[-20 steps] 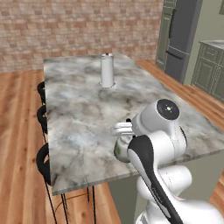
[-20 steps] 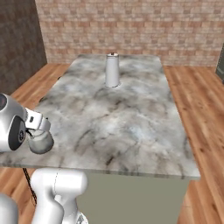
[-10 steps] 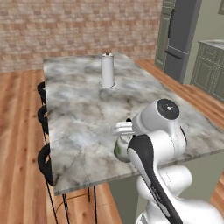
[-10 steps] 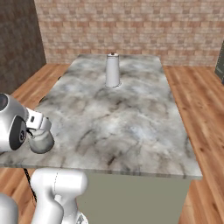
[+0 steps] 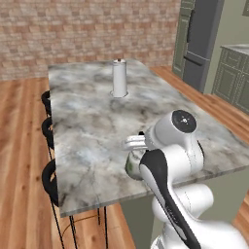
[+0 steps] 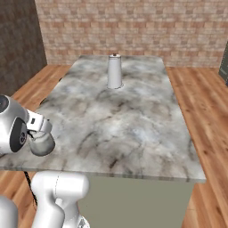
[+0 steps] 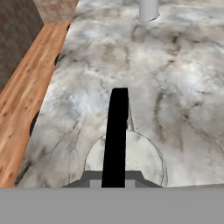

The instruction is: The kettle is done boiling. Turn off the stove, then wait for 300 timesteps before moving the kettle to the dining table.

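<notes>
The arm and kettle have moved slightly since a second ago: gripper [image 7: 116, 177] clamped on the kettle [image 7: 127, 155] handle above the dining table [image 6: 133, 129] near edge; lower it straight, then release.

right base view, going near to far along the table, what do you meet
kettle hanging from the shut gripper at the near edge of the dining table → bare marble → tall silver cylinder → brick wall
</notes>
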You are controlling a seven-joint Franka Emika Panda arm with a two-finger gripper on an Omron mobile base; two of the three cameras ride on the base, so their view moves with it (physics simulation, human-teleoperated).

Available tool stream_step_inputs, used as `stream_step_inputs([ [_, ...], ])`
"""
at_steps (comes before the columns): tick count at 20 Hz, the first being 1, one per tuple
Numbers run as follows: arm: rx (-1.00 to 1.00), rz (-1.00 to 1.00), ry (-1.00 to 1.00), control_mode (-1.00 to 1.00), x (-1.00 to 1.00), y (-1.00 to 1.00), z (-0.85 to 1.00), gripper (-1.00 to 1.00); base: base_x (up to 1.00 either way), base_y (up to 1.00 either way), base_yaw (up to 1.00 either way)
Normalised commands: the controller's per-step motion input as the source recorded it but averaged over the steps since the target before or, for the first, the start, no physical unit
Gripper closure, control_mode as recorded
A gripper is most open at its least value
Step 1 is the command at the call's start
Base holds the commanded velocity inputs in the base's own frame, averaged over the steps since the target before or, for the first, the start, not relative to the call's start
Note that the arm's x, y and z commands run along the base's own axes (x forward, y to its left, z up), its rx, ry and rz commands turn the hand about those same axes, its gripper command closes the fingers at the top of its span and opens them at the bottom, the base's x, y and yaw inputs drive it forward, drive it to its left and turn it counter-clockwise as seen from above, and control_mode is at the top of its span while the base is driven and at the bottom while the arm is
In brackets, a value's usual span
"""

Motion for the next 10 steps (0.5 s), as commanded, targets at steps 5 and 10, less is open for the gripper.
stream_step_inputs([
  [5, 0.00, 0.00, -0.01, -1.00, 0.14, 0.16, -0.07, 1.00, 0.00, 0.00, 0.00],
  [10, 0.00, 0.00, 0.00, -1.00, 0.15, 0.18, -0.13, 1.00, 0.00, 0.00, 0.00],
])
